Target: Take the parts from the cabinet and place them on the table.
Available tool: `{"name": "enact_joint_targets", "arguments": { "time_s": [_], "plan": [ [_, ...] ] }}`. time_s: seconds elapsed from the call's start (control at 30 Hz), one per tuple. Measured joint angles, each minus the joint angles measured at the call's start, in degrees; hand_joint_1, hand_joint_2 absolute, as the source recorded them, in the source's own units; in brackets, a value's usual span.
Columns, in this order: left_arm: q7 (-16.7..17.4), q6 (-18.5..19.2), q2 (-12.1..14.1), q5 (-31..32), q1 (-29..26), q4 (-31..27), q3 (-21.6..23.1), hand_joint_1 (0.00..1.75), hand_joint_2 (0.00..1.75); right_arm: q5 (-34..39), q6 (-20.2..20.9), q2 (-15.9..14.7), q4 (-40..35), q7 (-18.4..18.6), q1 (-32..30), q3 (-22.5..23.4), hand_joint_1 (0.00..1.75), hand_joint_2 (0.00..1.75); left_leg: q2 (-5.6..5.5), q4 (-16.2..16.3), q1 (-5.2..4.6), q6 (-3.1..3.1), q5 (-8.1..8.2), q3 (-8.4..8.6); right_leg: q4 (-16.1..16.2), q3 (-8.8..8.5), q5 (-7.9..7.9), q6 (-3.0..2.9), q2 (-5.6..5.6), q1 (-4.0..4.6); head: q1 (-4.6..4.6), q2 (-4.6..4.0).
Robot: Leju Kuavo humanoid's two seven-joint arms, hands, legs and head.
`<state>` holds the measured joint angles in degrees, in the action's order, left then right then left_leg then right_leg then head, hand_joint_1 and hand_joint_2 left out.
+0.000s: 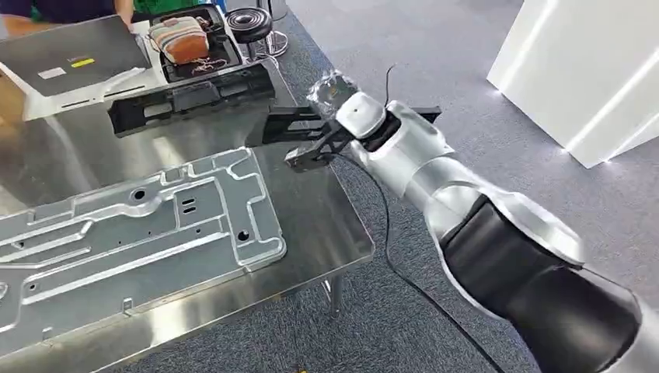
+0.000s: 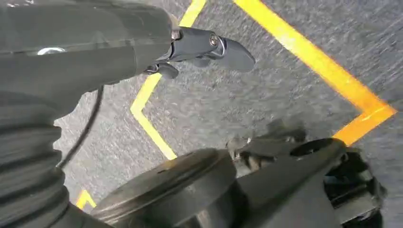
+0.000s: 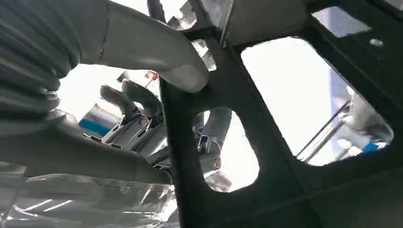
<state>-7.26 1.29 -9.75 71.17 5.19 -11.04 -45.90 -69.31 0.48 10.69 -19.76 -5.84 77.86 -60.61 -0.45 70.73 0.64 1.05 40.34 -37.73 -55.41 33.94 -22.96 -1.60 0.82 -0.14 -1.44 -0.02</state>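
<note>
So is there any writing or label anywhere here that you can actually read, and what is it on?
No text here is legible.
Yellow sticker on the grey flat case: too small to read.
White label on the same case: blurred, unreadable.
Yellow floor lines: plain tape markings, no letters.
Black frame part held by the right hand: no marking visible.

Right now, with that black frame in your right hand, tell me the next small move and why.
Probably lower the right hand a little and set the black frame part down on the steel table. The hand grips the part over the table's right edge, beside another black part already lying there, and bare steel lies beneath it, beyond the large silver panel.
</note>
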Motion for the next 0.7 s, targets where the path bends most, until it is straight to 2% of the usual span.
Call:
{"name": "enact_joint_targets", "arguments": {
  "time_s": [0.03, 0.07, 0.1, 0.13, 0.17, 0.2, 0.27, 0.3, 0.33, 0.37, 0.4, 0.43, 0.47, 0.5, 0.53, 0.57, 0.63, 0.67, 0.7],
  "plan": [
    [0.04, 0.07, 0.00, 0.17, 0.09, 0.00, 0.00, 0.00, 1.75, -0.26, -0.02, 0.83, 0.26, 0.04, -0.67, -0.17, 1.75, 1.75, 0.09, -3.05, 0.28, 0.25, -1.44, -0.26, -0.05, -1.40, -1.11, 0.21, -0.02, -0.09, -0.02, 0.00],
    [0.13, 0.09, 0.00, 0.42, 0.10, 0.00, 0.00, 0.00, 1.75, -0.57, -0.02, 1.55, 0.50, 0.13, -1.18, -0.35, 1.75, 1.75, 0.16, -7.01, 0.58, 0.34, -6.09, -0.24, -0.17, -2.72, -2.23, 0.43, -0.07, -0.20, -0.02, 0.00],
    [0.31, 0.09, 0.00, 0.46, -0.08, 0.02, 0.00, 0.00, 1.75, -0.85, -0.02, 2.27, 0.74, 0.31, -1.68, -0.61, 1.75, 1.75, 0.36, -11.14, 0.89, 0.51, -13.92, -0.32, -0.18, -3.27, -3.28, 0.71, -0.09, -0.16, 0.00, 0.00],
    [0.42, 0.20, -0.24, 0.50, -0.23, 0.37, 0.00, 0.00, 1.75, -1.11, -0.11, 2.78, 1.16, 0.40, -2.06, -1.07, 1.75, 1.75, 0.87, -14.83, 0.82, 0.62, -20.81, -1.22, -1.30, -4.11, -4.18, 1.05, 0.03, -0.06, 0.00, 0.00],
    [0.57, 0.20, -0.17, 0.50, 0.35, 0.37, 0.00, 0.00, 1.75, -1.42, -0.04, 3.61, 1.24, 0.42, -2.19, -1.38, 1.75, 1.75, 1.03, -13.53, 0.49, -0.17, -20.58, -0.47, -1.03, -4.19, -4.94, 1.60, 0.41, -0.03, 0.00, 0.00],
    [0.59, 0.13, -0.17, 0.61, 0.92, 0.37, 0.02, 0.00, 1.75, -1.90, -0.02, 4.43, 1.31, 0.44, -2.30, -1.51, 1.75, 1.75, 0.57, -13.58, 0.10, -0.63, -20.20, -0.37, -0.98, -4.64, -5.77, 2.17, 0.16, -0.12, -0.04, 0.00],
    [0.66, 0.04, -0.17, 0.66, 1.10, 0.37, 0.04, 0.00, 1.75, -2.12, 0.04, 5.33, 1.53, 0.55, -2.01, -1.57, 1.75, 1.75, 0.51, -13.70, 0.05, -1.63, -19.28, 0.42, -2.39, -4.64, -5.46, 2.54, 0.08, -0.55, -0.02, 0.00],
    [0.63, -0.02, -0.15, 0.66, 1.12, 0.35, 0.04, 0.00, 1.75, -2.40, 0.02, 5.84, 1.48, 0.52, -2.03, -1.64, 1.75, 1.75, 0.44, -13.92, 0.08, -1.97, -18.87, 1.15, -4.41, -3.70, -5.36, 2.71, -0.12, -0.72, 0.00, 0.00],
    [0.57, -0.11, -0.15, 0.63, 1.13, 0.35, 0.02, 0.00, 1.75, -2.67, 0.09, 5.94, 1.55, 0.52, -2.03, -1.68, 1.75, 1.75, 0.49, -13.92, 0.04, -2.24, -18.61, 1.82, -7.97, -1.81, -5.43, 2.78, -0.32, -0.68, -0.02, 0.00],
    [0.40, -0.22, -0.17, 0.59, 1.18, 0.35, 0.02, 0.00, 1.75, -2.99, 0.17, 6.21, 1.59, 0.35, -2.08, -1.79, 1.75, 1.75, 0.47, -13.92, -0.07, -2.56, -17.99, 2.39, -12.47, 1.08, -6.43, 2.87, -0.43, -0.68, -0.02, 0.00],
    [0.13, -0.41, -0.17, 0.44, 1.26, 0.35, 0.02, 0.00, 1.75, -3.19, 0.30, 6.27, 1.64, 0.11, -2.36, -1.86, 1.75, 1.75, 0.38, -13.92, -0.19, -2.74, -17.39, 3.08, -16.74, 4.28, -8.46, 2.90, -0.44, -0.55, -0.02, 0.00],
    [-0.11, -0.66, -0.17, 0.39, 1.28, 0.35, 0.02, 0.00, 1.75, -3.59, 0.42, 6.31, 1.70, -0.04, -2.70, -1.92, 1.75, 1.75, 0.15, -13.92, -0.36, -2.87, -16.75, 3.74, -19.45, 6.83, -10.82, 2.87, -0.44, -0.49, 0.00, 0.00],
    [-0.24, -0.96, -0.20, 0.30, 1.25, 0.35, 0.02, 0.00, 1.75, -3.96, 0.48, 6.45, 1.77, -0.20, -2.97, -2.01, 1.75, 1.75, -0.11, -13.92, -0.51, -2.96, -16.15, 4.42, -20.10, 8.44, -12.16, 2.71, -0.46, -0.45, -0.02, 0.00],
    [-0.33, -1.20, -0.20, 0.24, 1.21, 0.35, 0.02, 0.00, 1.75, -4.17, 0.61, 6.56, 1.86, -0.26, -3.15, -2.14, 1.75, 1.75, -0.36, -13.92, -0.63, -3.03, -15.52, 5.23, -18.85, 9.08, -11.99, 2.39, -0.46, -0.24, -0.02, 0.00],
    [-0.35, -1.29, -0.22, 0.17, 1.11, 0.35, 0.02, 0.00, 1.75, -4.39, 0.77, 6.56, 1.97, -0.28, -3.18, -2.34, 1.75, 1.75, -0.65, -13.92, -0.75, -3.04, -14.86, 6.03, -15.62, 8.89, -9.95, 1.88, -0.46, 0.19, 0.00, 0.00],
    [-0.33, -1.33, -0.31, 0.09, 1.00, 0.35, 0.02, 0.00, 1.75, -4.81, 0.90, 6.56, 2.12, -0.31, -3.18, -2.54, 1.75, 1.75, -0.81, -13.92, -0.85, -3.06, -14.22, 6.76, -10.85, 8.15, -6.01, 1.08, -0.45, 0.72, 0.00, 0.00],
    [-0.07, -1.35, -1.10, 0.09, 0.83, 0.55, 0.00, 0.00, 1.75, -5.60, 1.09, 6.71, 2.29, -0.42, -3.24, -2.88, 1.75, 1.75, -0.87, -13.78, -1.03, -2.93, -13.16, 7.52, -1.39, 6.92, 4.59, -0.88, -0.41, 2.23, 0.00, 0.00],
    [0.02, -1.44, -1.22, 0.35, 0.92, 0.57, 0.00, 0.00, 1.75, -5.97, 1.18, 6.91, 2.34, -0.48, -3.32, -3.02, 1.75, 1.75, -1.12, -13.89, -1.08, -2.59, -12.68, 7.64, -1.37, 6.75, 4.46, -0.90, 0.13, 2.40, 0.00, 0.00],
    [0.07, -1.49, -1.29, 0.46, 1.13, 0.57, 0.00, 0.00, 1.75, -6.12, 1.33, 7.39, 2.29, -0.53, -3.38, -3.13, 1.75, 1.75, -1.09, -14.00, -1.14, -2.33, -12.23, 7.87, -1.22, 6.57, 4.85, -0.96, -0.04, 2.21, -0.04, 0.00]
  ]
}}
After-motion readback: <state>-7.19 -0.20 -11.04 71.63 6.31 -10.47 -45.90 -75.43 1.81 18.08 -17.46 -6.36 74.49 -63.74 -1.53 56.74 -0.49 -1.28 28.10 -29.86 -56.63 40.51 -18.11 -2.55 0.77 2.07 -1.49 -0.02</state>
